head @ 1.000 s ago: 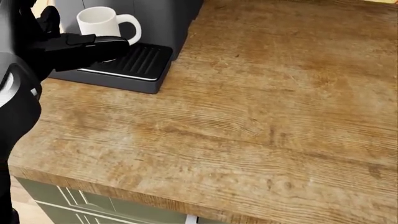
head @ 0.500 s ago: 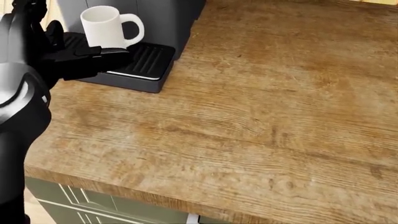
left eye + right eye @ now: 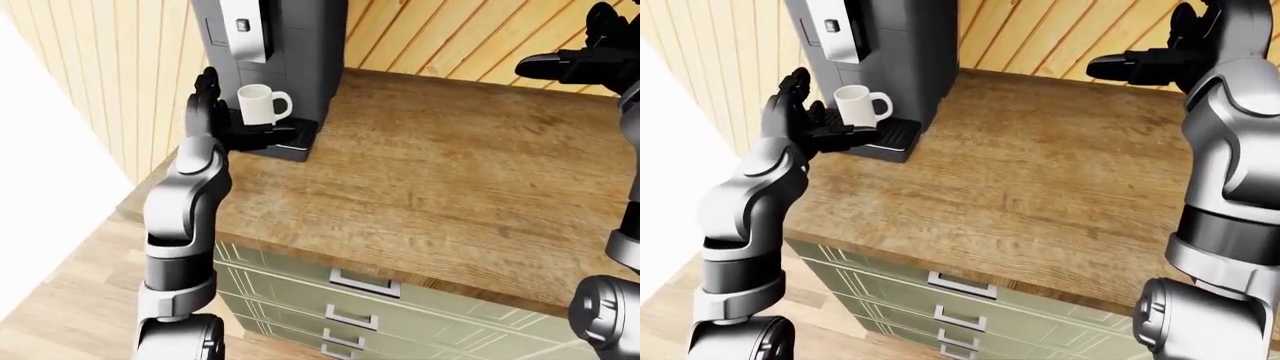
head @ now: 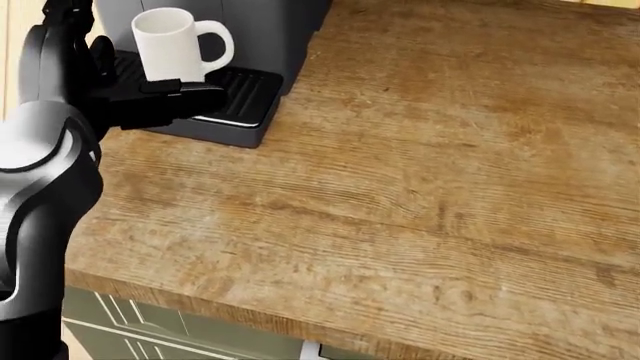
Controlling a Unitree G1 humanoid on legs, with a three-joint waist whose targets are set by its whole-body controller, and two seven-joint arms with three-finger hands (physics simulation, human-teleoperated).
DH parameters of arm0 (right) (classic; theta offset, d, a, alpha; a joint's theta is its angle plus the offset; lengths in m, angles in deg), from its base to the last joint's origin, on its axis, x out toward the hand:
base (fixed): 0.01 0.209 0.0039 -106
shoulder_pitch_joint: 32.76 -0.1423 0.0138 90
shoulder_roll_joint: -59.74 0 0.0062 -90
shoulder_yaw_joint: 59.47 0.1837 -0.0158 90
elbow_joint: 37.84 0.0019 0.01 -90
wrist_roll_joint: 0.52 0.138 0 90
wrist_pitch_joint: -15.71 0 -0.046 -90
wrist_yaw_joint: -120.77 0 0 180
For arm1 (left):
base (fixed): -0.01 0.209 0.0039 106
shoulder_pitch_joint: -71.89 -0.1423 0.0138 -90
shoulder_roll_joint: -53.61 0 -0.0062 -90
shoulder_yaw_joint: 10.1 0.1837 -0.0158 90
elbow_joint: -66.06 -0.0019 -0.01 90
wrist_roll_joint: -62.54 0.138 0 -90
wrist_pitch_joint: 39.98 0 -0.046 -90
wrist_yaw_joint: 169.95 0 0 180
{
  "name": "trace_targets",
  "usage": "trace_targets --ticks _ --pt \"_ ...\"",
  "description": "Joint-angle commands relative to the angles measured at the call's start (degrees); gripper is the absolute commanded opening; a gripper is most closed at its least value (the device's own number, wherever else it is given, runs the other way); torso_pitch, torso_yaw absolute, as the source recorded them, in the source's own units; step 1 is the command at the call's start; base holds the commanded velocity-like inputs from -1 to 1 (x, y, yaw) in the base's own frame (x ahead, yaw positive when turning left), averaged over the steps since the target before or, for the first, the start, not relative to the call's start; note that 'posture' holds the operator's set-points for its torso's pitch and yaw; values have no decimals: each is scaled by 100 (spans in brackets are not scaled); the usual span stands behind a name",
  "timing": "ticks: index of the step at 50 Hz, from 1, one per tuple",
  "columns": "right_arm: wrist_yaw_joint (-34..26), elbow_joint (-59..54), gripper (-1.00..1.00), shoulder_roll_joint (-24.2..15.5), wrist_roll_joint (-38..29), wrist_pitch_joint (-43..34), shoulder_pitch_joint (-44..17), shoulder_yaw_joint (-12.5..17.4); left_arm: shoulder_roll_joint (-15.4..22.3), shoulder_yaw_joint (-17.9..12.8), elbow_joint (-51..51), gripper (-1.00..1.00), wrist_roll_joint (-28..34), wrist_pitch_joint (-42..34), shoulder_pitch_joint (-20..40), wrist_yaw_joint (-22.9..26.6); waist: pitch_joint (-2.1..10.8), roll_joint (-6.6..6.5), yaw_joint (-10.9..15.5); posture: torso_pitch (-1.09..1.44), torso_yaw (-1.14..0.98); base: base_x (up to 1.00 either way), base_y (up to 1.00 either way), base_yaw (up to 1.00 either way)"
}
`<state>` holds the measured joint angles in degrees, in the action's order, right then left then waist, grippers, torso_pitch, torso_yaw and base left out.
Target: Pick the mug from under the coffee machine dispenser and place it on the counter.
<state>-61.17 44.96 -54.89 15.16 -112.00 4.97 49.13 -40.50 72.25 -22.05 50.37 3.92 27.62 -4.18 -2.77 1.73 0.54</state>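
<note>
The mug (image 4: 170, 43) — rigid, likely slick (fragile if dropped) — suits a body-wrap by the left hand's (image 4: 150, 94) spread, empty fingers (image 4: 195, 91).

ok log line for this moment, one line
phase: reach | mug: upright on drip tray | left hand: open beside mug, no grasp | right hand: raised, idle
</note>
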Motion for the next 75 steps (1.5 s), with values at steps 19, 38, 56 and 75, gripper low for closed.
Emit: trace_targets --ticks 19,38,56,75 --pt "-1 166 100 -132 0 150 -219 75 -68 45 -598 100 222 785 484 6 177 40 6 0 0 0 0 0" --pt "-5 158 100 -140 15 178 -194 81 -106 90 -1906 100 359 1739 975 -2 189 75 16 0 0 0 0 0" --pt "6 232 100 -144 38 114 -194 89 -51 146 -3113 100 599 2562 1373 -54 201 86 16 0 0 0 0 0" --pt "29 210 100 -195 102 85 -242 105 -182 193 -3812 100 765 2998 1728 -165 209 109 21 0 0 0 0 0"
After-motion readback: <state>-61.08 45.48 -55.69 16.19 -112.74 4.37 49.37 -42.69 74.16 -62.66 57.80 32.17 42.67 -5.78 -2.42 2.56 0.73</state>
